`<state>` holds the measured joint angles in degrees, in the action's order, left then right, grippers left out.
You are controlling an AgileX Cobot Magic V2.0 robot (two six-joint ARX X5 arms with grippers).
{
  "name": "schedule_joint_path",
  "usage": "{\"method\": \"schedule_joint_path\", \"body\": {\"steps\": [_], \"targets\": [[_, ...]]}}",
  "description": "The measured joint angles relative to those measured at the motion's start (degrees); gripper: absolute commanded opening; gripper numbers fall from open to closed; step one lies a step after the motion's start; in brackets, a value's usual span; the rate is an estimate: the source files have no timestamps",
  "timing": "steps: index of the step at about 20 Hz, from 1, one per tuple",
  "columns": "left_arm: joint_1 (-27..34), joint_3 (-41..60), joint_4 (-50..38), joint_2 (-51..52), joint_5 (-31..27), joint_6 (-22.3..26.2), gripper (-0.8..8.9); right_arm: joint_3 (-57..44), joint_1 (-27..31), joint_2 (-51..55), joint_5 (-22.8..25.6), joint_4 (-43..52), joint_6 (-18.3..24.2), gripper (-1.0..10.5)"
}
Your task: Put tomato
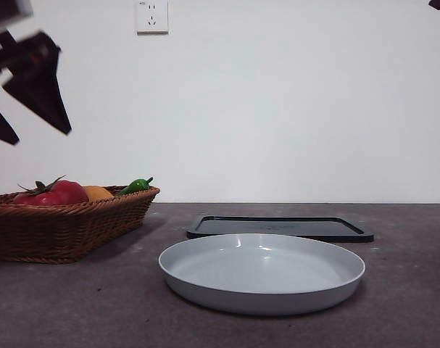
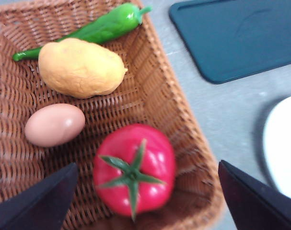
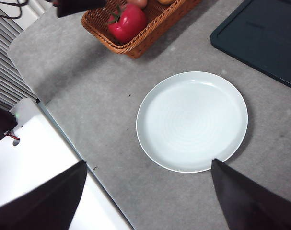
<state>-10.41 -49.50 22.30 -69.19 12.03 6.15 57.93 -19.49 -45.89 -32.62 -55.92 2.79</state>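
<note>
Grey, speckled tabletop runs back to a plain white wall with a socket (image 1: 152,16) at the top of the front view. At the left of that frame a woven wicker basket (image 1: 67,225) holds the tomato (image 1: 56,193), glossy red with a dark green stem, beside an orange fruit (image 1: 98,193) and a green pepper (image 1: 135,185); a shallow pale grey plate (image 1: 262,272) sits low in the centre with a flat dark tray (image 1: 280,227) just behind it. The left gripper (image 1: 27,109) hangs at the upper left, above the basket, its black jaws spread; only a black tip of the other arm shows at the top right corner. In the left wrist view the tomato (image 2: 134,169) lies low in the frame between the parted jaws, close to the basket's corner wall (image 2: 171,103), with a smooth pinkish egg-shaped thing (image 2: 55,124), the rough orange fruit (image 2: 81,68) and the pepper (image 2: 97,29) further up. To grasp well, I judge the jaws should drop straight down astride the tomato's round sides, clear of the wicker rim, and close gently, since the skin looks slick. In the right wrist view the right gripper (image 3: 147,191) waits high with jaws wide apart over the round, smooth plate (image 3: 192,121); the tomato (image 3: 127,22) shows in the basket (image 3: 145,43) at the top.
</note>
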Motion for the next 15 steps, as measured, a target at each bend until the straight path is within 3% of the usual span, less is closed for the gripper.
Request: {"method": "schedule_joint_path", "body": {"steps": [15], "targets": [[0.0, 0.0, -7.5, -14.4, -0.1, 1.5, 4.73, 0.0, 0.0, 0.0, -0.2, 0.0, 0.0, 4.1]]}}
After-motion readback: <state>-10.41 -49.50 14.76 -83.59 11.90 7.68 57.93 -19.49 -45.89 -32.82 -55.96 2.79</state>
